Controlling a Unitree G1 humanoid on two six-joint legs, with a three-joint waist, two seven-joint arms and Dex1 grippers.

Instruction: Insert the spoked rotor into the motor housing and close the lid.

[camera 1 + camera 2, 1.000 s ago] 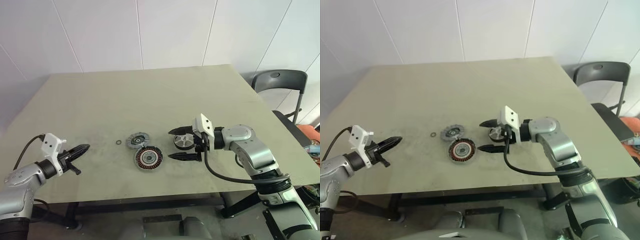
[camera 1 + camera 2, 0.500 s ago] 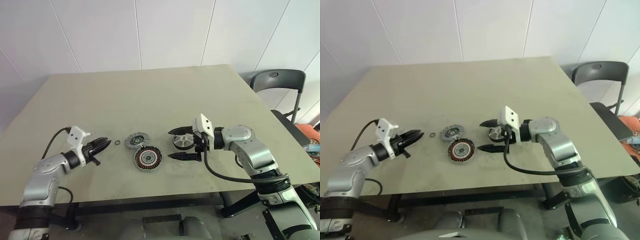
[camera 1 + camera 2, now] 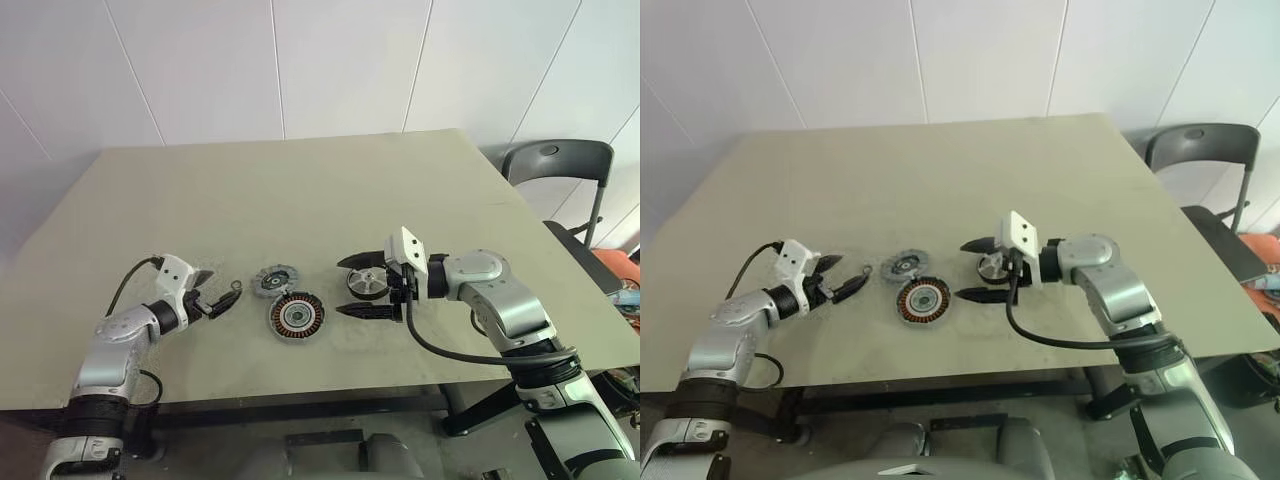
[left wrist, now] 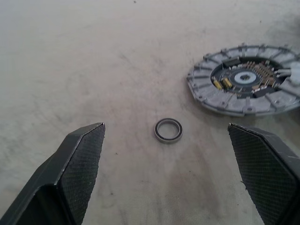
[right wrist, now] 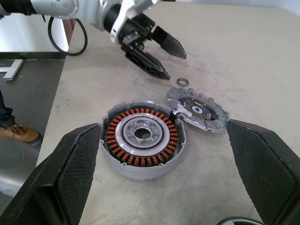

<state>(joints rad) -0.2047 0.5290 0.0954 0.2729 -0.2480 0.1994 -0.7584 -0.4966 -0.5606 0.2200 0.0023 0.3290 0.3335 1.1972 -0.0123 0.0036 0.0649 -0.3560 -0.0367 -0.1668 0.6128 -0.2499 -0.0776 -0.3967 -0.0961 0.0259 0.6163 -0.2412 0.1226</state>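
The spoked rotor [image 3: 372, 282], a black wheel with silver spokes, lies on the table between the spread fingers of my right gripper [image 3: 357, 287], which is open and grips nothing. To its left the motor housing [image 3: 296, 316] lies flat with its copper windings up, also seen as the motor housing [image 5: 143, 138] in the right wrist view. The grey notched lid [image 3: 275, 281] rests just behind the housing, touching its rim. My left gripper [image 3: 222, 290] is open, low over the table left of the lid, its fingers [image 4: 79, 154] pointing at a small washer just beyond their tips.
A tiny thin washer ring [image 4: 168, 130] lies on the table [image 3: 300, 190] just left of the lid [image 4: 243, 79]. A dark folding chair [image 3: 558, 165] stands past the table's right edge. The front table edge runs close below the parts.
My left arm has swung in from the far left towards the washer and lid, and its fingers have gone from shut to open. The right arm and the parts stayed still.
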